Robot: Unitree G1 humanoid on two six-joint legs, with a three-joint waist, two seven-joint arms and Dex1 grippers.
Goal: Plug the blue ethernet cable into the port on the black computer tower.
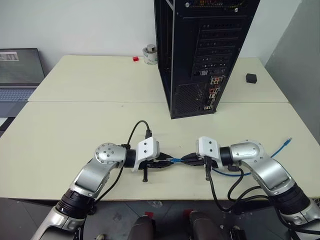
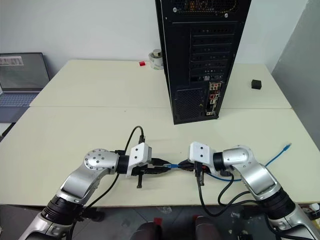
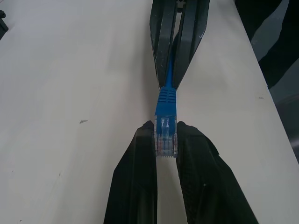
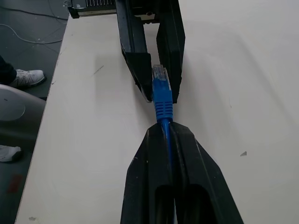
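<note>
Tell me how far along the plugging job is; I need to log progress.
Done: one end of the blue ethernet cable is off the table. In hand: right gripper holds the cord, left gripper pinches its plug. Left: carrying it to the port on the black computer tower.

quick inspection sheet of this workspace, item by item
surface: cream table, bare in front
job's things: blue cable held between both grippers; tower upright at the back, ports facing the robot
clutter: tape roll, red bit, black cube
grippers: left gripper shut on the plug; right gripper shut on the cord
cables: blue slack trails right to the far plug
surroundings: laptop at left
</note>
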